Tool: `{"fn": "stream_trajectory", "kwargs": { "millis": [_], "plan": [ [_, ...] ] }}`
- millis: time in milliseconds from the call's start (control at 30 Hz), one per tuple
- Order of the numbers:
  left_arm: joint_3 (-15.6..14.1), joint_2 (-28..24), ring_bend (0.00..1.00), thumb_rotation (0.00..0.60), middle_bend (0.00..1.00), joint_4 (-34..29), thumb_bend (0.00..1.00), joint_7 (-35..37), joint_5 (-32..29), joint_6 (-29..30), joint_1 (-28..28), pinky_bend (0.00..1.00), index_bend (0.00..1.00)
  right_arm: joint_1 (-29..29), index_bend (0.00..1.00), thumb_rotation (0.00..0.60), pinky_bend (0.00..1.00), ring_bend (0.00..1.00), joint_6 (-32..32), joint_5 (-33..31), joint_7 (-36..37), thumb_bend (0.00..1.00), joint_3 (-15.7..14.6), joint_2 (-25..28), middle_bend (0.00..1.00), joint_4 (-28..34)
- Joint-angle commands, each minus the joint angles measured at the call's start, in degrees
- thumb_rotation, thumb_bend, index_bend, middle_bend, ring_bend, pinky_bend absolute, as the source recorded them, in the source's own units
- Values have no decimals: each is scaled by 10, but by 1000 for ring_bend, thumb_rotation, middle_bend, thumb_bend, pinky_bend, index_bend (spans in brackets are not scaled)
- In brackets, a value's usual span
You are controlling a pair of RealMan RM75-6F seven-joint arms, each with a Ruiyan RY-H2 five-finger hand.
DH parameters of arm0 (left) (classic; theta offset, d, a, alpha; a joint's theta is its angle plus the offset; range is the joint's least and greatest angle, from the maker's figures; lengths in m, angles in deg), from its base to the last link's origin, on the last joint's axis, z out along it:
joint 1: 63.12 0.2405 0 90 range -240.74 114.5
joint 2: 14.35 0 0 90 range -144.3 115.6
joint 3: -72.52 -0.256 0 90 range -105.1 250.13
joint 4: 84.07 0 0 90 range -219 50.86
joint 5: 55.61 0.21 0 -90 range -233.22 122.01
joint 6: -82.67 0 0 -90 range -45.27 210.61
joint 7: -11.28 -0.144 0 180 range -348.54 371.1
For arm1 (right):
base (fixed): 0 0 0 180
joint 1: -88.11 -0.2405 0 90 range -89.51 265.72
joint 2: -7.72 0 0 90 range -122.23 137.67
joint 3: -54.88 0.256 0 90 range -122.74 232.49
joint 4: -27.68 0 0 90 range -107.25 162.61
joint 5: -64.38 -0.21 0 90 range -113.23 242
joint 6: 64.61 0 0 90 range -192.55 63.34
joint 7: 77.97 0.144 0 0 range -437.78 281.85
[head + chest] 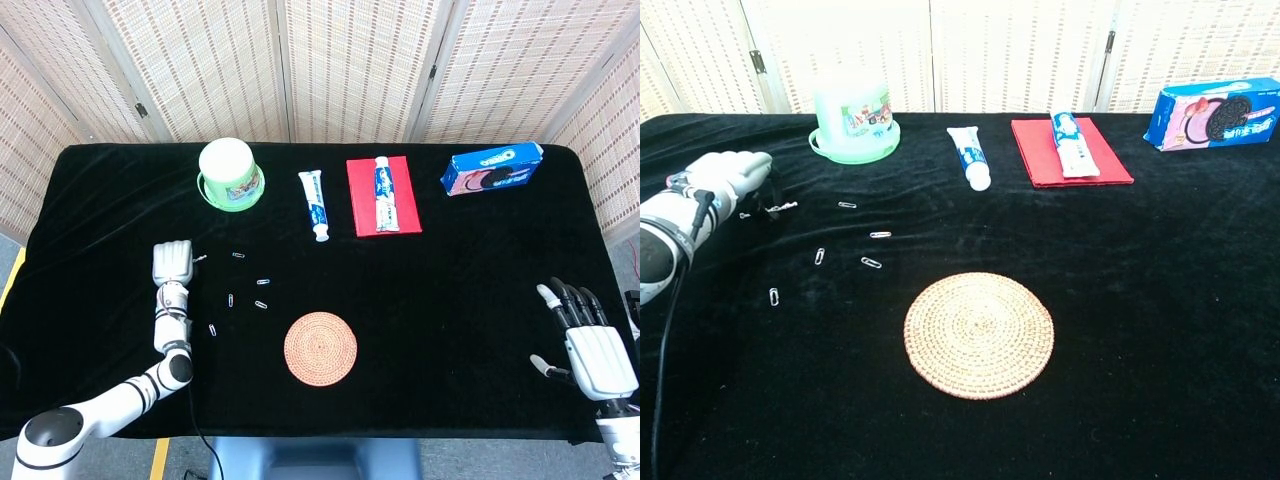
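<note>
We take the paper clips (871, 262) as the working items: a loose scatter of small wire pieces lying flat on the black cloth (460, 290), between the left hand (172, 264) and the woven mat (320, 348). A longer, twisted silvery strand lies under and beside the fingers of the left hand, apart from the clips; we cannot tell whether the fingers touch it. We judge each clip to be very light, stiff and thin, sitting low in the soft pile, so it should slide or sink under a flat press. A pinch across the long sides, taken from above, looks the most secure hold.

The left hand shows its fingers curled in toward the cloth; we see nothing enclosed in them. The right hand (592, 345) rests at the near right edge of the table, fingers spread and empty, well apart from the clips.

Further back stand a green tub (231, 174), a toothpaste tube (315, 204), a second tube (383, 192) on a red cloth (361, 215), and a blue biscuit box (492, 168)
</note>
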Motion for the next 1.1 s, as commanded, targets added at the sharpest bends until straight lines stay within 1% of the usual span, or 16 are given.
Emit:
{"fn": "stream_trajectory", "kwargs": {
  "millis": [33, 167, 267, 400, 667, 767, 833, 900, 933, 1000, 1100],
  "plan": [
    [1, 3, 1000, 600, 1000, 2, 469, 5, 3, -1, -1, 1000, 460, 0, 0, 600, 0, 0, 0, 0, 0, 179, 0, 0, 0, 0],
    [2, 8, 1000, 600, 1000, 12, 469, 15, 12, 0, -3, 1000, 476, 0, 0, 600, 0, 0, -1, -1, 0, 179, 0, 0, 0, 0],
    [4, 13, 1000, 600, 1000, 26, 471, 18, 13, -4, -5, 1000, 515, 1, 0, 600, 0, 0, 1, -3, 1, 179, 1, 1, 0, 0],
    [4, 17, 1000, 600, 1000, 36, 528, 18, 14, -12, -6, 1000, 586, 1, 0, 600, 0, 0, 0, -4, 1, 179, 1, 1, 0, 0],
    [5, 19, 1000, 600, 1000, 43, 536, 24, 21, -12, -3, 1000, 647, 1, 0, 600, 0, 0, 1, -4, 0, 179, 2, 0, 0, 0],
    [7, 17, 1000, 600, 1000, 41, 574, 28, 23, -11, -1, 1000, 698, 0, 0, 600, 0, 0, 1, -5, 0, 179, 2, 0, 0, 0],
    [10, 16, 1000, 600, 1000, 39, 638, 40, 27, -9, 1, 1000, 742, 0, 0, 600, 0, 0, 1, -4, 0, 179, 3, 0, 0, 0],
    [10, 14, 1000, 600, 1000, 36, 711, 49, 35, -5, 4, 1000, 817, 1, 0, 600, 0, 0, 2, -4, 0, 179, 3, 0, 0, 0],
    [9, 12, 1000, 600, 1000, 34, 728, 52, 38, -3, 5, 1000, 848, 1, 0, 600, 0, 0, 2, -4, 0, 179, 2, 0, 0, 0],
    [9, 8, 1000, 600, 1000, 28, 740, 55, 42, 1, 8, 1000, 871, 1, 0, 600, 0, 0, 2, -3, -1, 180, 2, -1, 0, 0],
    [10, 0, 1000, 600, 1000, 15, 746, 55, 43, 9, 14, 1000, 874, 1, 0, 600, 0, 0, 3, -2, -1, 179, 2, -1, 0, 0]
  ]
}}
